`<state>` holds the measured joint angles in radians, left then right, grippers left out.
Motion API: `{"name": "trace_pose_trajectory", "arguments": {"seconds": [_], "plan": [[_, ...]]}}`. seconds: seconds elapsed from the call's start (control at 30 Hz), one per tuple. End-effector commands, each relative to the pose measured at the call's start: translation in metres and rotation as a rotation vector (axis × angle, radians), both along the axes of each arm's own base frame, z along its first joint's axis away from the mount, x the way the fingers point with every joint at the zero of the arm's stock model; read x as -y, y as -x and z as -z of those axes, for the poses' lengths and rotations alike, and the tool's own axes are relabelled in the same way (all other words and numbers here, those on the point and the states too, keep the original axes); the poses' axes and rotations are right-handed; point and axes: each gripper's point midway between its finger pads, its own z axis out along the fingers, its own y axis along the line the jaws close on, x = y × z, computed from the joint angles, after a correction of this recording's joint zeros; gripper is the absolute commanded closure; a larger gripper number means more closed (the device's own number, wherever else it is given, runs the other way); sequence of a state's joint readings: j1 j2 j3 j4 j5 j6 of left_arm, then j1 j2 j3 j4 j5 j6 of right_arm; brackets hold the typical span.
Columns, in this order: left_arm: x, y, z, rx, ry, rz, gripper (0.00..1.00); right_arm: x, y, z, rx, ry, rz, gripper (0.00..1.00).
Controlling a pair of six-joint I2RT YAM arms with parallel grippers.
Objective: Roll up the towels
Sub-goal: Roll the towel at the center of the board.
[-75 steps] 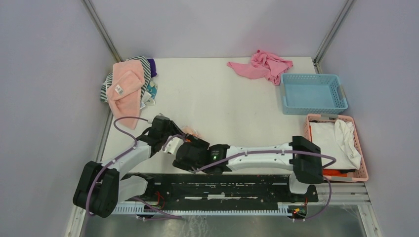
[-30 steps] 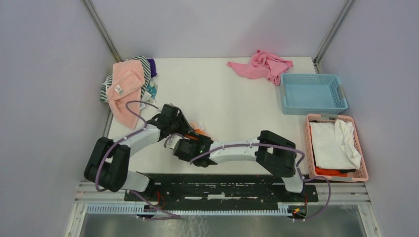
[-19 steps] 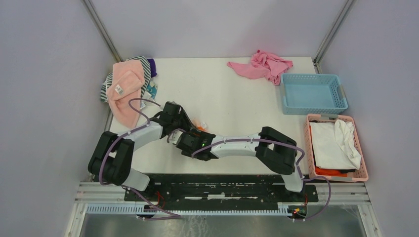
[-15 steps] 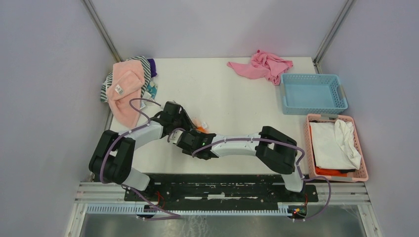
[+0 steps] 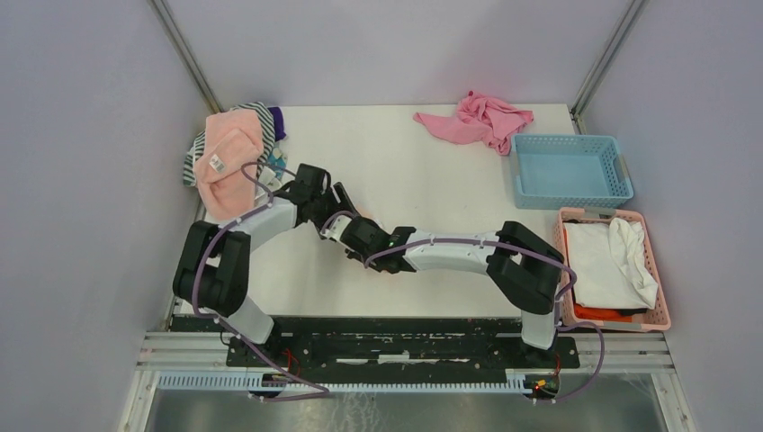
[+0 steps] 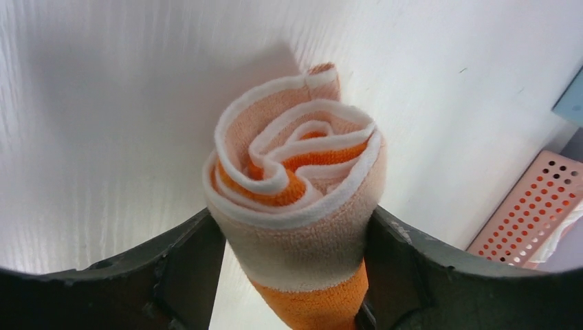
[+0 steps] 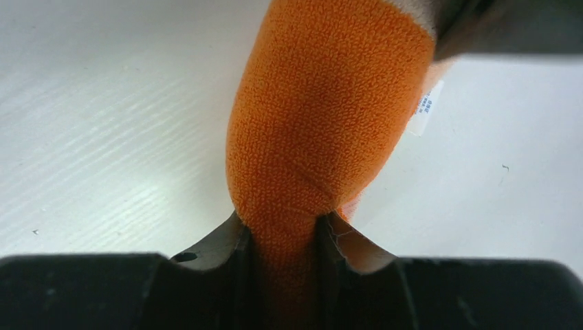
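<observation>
The orange towel (image 6: 295, 179) is rolled into a tight spiral with its peach back outside. In the left wrist view its end faces the camera. My left gripper (image 6: 292, 216) holds the roll, one finger against each side. My right gripper (image 7: 283, 220) is shut on the orange end of the same towel (image 7: 323, 117), squeezing it narrow. From above, both grippers (image 5: 335, 202) (image 5: 349, 230) meet left of the table's middle and hide the roll. The pale pink towel (image 5: 225, 162) with its white label lies on a cloth pile at the far left.
A darker pink cloth (image 5: 477, 117) lies crumpled at the back. A blue basket (image 5: 571, 171) stands at the right, with a pink basket (image 5: 565, 236) holding white cloth nearer. Striped and purple cloths (image 5: 268, 115) sit under the pale pink towel. White table (image 5: 432, 198).
Both arms carried the roll away from the near edge, toward the back. The right jaws narrowed onto the towel's orange end. The left jaws widened slightly around the roll.
</observation>
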<state>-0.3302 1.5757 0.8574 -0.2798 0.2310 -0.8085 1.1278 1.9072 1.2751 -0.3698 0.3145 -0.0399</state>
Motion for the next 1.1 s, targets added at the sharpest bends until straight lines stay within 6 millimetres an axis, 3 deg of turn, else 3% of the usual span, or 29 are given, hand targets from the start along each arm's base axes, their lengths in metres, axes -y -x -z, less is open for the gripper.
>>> {"name": "trace_pose_trajectory", "arguments": {"seconds": [0.0, 0.13, 0.27, 0.43, 0.57, 0.83, 0.93, 1.07], "plan": [[-0.019, -0.045, -0.034, 0.089, -0.001, 0.023, 0.24, 0.05, 0.022, 0.018, -0.131, 0.123, 0.055, 1.0], [-0.046, -0.067, -0.072, 0.155, 0.015, -0.035, 0.23, 0.068, 0.012, 0.012, -0.091, 0.173, 0.103, 1.0], [-0.068, -0.059, -0.101, 0.211, -0.072, -0.052, 0.21, 0.074, 0.009, 0.013, -0.079, 0.203, 0.106, 1.0], [-0.046, -0.015, -0.071, 0.178, 0.135, -0.108, 0.2, 0.067, 0.02, 0.023, -0.121, 0.126, 0.075, 1.0], [-0.026, 0.006, -0.052, 0.15, 0.247, -0.113, 0.18, 0.061, 0.029, 0.023, -0.14, 0.032, 0.048, 1.0], [0.01, 0.016, -0.052, 0.196, 0.385, -0.102, 0.15, 0.06, 0.043, 0.037, -0.183, -0.018, 0.005, 1.0], [0.017, 0.015, -0.058, 0.234, 0.433, -0.125, 0.13, 0.059, 0.046, 0.041, -0.2, -0.026, -0.009, 1.0], [0.028, 0.008, -0.051, 0.236, 0.417, -0.129, 0.11, 0.056, 0.054, 0.04, -0.23, -0.039, -0.049, 1.0]]}}
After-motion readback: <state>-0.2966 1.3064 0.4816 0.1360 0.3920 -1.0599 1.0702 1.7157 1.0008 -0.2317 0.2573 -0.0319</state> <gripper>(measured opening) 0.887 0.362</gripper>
